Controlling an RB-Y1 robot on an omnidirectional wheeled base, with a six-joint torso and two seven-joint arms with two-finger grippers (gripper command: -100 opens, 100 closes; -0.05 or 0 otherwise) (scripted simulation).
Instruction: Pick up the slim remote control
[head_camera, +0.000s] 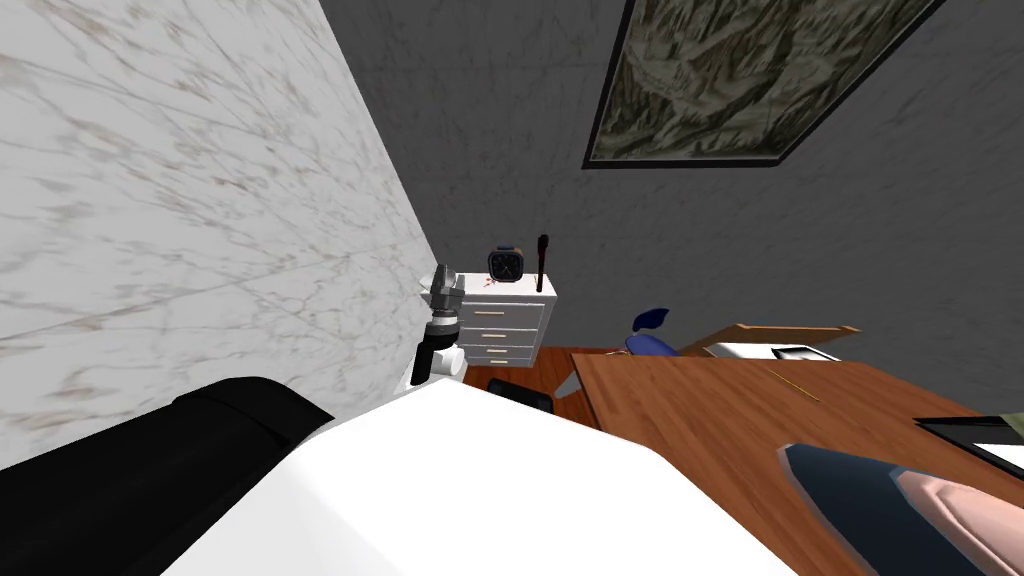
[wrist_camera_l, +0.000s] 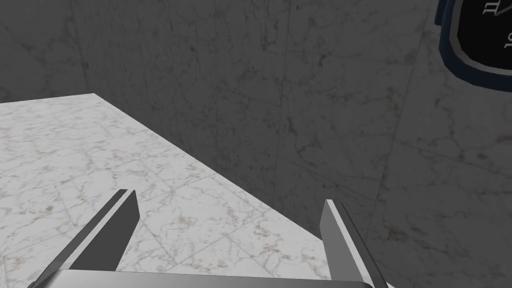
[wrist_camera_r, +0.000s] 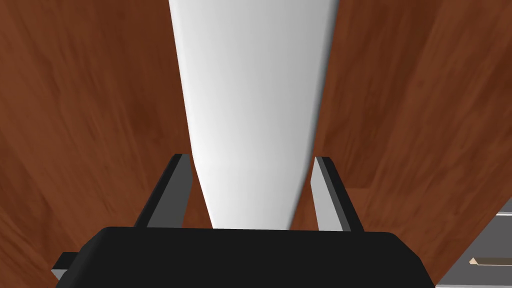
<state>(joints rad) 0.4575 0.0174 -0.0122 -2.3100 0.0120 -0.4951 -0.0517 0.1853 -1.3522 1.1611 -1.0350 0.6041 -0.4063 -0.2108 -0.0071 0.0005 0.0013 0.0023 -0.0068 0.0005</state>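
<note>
The slim remote control (head_camera: 542, 262) is a thin dark stick standing upright at the front right of a white drawer unit (head_camera: 510, 325), against the grey wall. A dark square clock (head_camera: 505, 264) stands just left of it. My left gripper (head_camera: 447, 285) is raised at the unit's left edge, close to the marble wall. In the left wrist view this gripper (wrist_camera_l: 227, 205) is open and holds nothing, facing pale marble, with the clock's edge (wrist_camera_l: 477, 45) off to one side. My right gripper (wrist_camera_r: 252, 195) is open too and points down at the brown wooden floor (wrist_camera_r: 90, 110).
A corner of the drawer unit (wrist_camera_r: 482, 255) shows beside the right hand. A wide wooden surface (head_camera: 720, 420) fills the right, with a thin yellow stick (head_camera: 795, 387) on it. A blue object (head_camera: 650, 328) lies beyond it. A black block (head_camera: 130, 480) sits at my lower left.
</note>
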